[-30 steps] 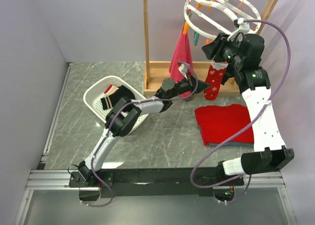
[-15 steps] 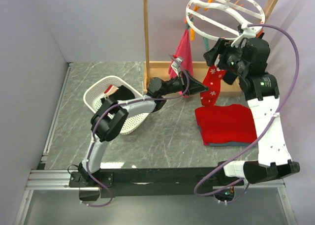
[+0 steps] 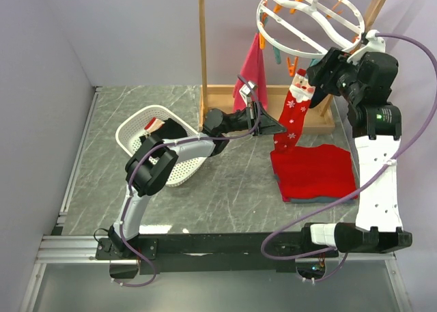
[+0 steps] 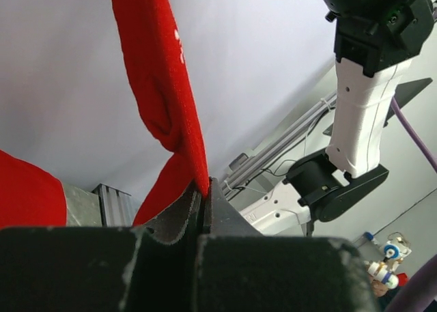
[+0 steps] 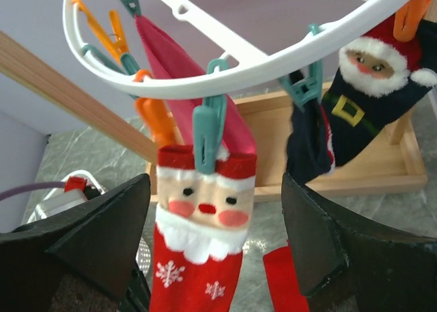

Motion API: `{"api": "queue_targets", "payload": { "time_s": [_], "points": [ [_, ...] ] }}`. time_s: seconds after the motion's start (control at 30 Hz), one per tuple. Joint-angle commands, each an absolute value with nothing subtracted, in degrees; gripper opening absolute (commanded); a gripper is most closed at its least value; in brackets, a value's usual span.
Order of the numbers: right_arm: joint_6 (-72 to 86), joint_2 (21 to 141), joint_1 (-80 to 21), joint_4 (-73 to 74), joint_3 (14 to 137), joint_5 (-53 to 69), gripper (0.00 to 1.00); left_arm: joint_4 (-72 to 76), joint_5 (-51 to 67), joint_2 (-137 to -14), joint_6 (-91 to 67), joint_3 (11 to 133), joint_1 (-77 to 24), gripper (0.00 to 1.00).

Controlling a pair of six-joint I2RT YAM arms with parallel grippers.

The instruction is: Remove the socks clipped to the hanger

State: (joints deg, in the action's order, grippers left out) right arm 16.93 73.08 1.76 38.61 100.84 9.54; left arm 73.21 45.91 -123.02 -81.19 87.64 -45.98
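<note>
Overhead, shows the red Santa sock (image 3: 295,110) hanging from the hanger (image 3: 308,22) at far right, its low end drawn left by the left gripper (image 3: 278,127), probably to tension it against its clip. Puts the right gripper (image 3: 323,72) just beside the ring, seemingly to work that clip. Finds other socks (image 3: 167,129) in the basket (image 3: 176,174) at left. From the left wrist, confirms jaws pressed together on the sock's red edge, unreadable overhead. From the right wrist, reveals jaws spread either side of the teal clip (image 5: 208,131) biting the cuff, plus a navy Santa sock (image 5: 362,100) clipped further right.
</note>
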Motion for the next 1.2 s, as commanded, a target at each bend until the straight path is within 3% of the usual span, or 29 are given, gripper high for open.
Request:
{"api": "queue_targets", "payload": {
  "time_s": [0.0, 0.5, 1.17],
  "points": [
    [17.67, 74.44, 2.29, 36.65, 103.36, 13.71, 0.84, 82.96, 48.78, -118.92, -83.84, 87.01, -46.14, 0.01],
    [20.04, 76.55, 8.26, 18.02, 95.27, 36.46, 0.8, 92.55, 49.57, -121.11, -96.59, 88.95, -46.4, 0.01],
    [20.83, 82.7, 11.51, 9.14, 94.31, 49.48, 0.71, 89.04, 49.92, -119.88, -96.51, 89.56, -47.81, 0.01]
  ]
}}
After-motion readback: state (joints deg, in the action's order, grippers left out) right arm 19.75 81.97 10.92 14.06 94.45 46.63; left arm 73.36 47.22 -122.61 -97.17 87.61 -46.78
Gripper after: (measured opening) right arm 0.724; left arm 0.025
